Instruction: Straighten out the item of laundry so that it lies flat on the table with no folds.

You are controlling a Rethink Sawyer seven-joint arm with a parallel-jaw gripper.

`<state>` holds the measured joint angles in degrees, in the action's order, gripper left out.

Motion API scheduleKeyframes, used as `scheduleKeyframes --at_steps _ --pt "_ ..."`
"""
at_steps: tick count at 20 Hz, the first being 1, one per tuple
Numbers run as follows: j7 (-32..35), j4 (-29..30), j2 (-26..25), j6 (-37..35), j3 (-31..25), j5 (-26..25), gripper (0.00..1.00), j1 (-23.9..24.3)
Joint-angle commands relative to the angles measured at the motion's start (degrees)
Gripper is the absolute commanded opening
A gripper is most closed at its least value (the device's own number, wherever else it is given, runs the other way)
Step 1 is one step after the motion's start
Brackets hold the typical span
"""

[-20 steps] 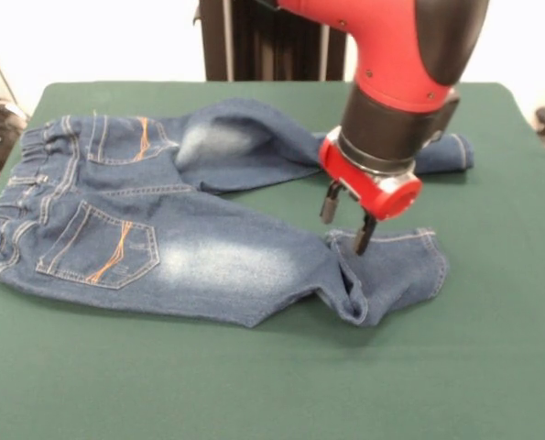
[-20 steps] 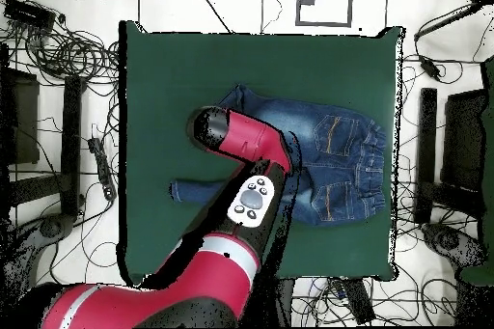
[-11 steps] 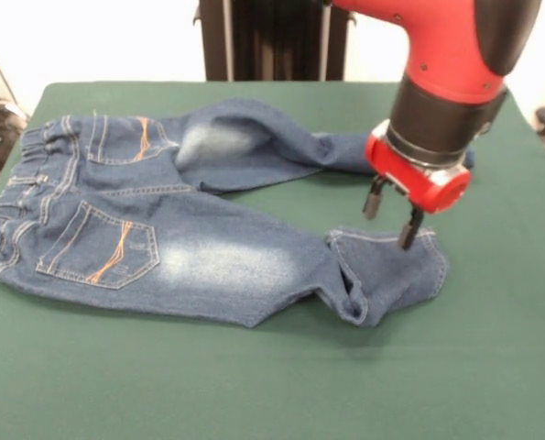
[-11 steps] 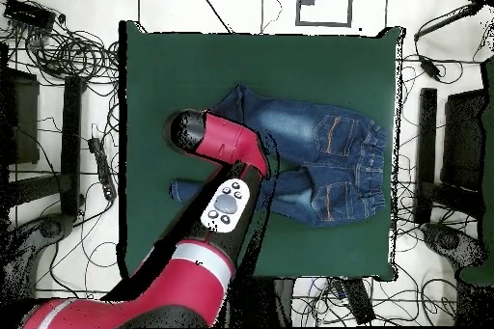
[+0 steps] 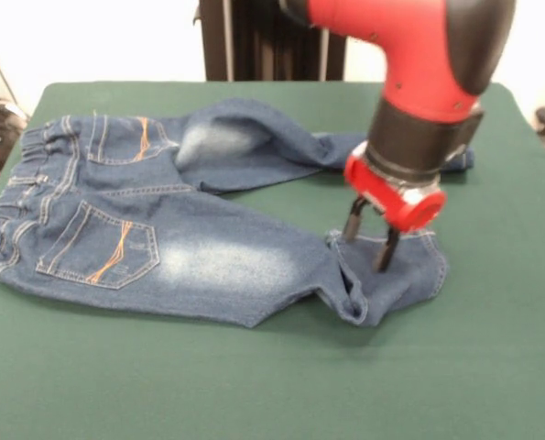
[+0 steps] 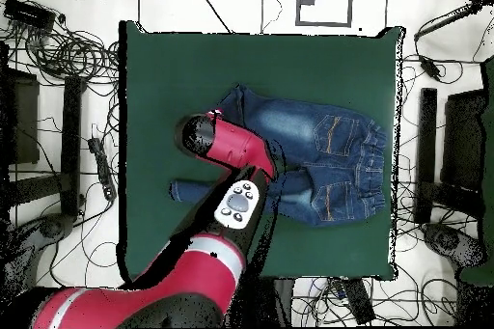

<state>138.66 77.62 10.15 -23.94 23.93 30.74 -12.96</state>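
The small pair of blue denim jeans with orange stitching (image 5: 190,211) lies back-pockets-up on the large dark green felt-covered table (image 5: 254,385). In the front view the elastic waistband sits at the tabletop's left edge and both legs run toward the right edge. The far leg lies roughly flat. The near leg is doubled back at its cuff (image 5: 386,275), leaving 1 clear fold and a raised ridge in the cloth.

The red and black gripper (image 5: 370,240) stands directly over that folded cuff, its 2 dark fingers spread apart and holding nothing, tips at or just above the denim; contact cannot be confirmed. The overhead view shows only the arm (image 6: 227,147) covering that leg end.

Judgement: the denim is soft, light and limp, yet thicker at hems and seams. It should drag readily over the felt with some friction. The stitched hem of the folded cuff offers the firmest hold; pinching there and drawing toward the right edge should open the fold. Gripping both layers would carry the fold along.
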Motion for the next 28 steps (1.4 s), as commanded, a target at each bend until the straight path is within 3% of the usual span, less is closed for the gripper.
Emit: scheduleKeyframes --at_steps 1,9,17,28 --pt "10.70 4.85 -5.75 5.20 -9.73 2.40 1.00 2.12" --pt "8.81 2.75 -7.60 7.77 -12.01 1.53 1.00 4.90" --pt "12.60 3.00 -7.36 6.19 -10.69 3.11 1.00 2.37" --pt "13.30 7.69 -2.58 1.27 -9.39 2.84 1.00 1.02"
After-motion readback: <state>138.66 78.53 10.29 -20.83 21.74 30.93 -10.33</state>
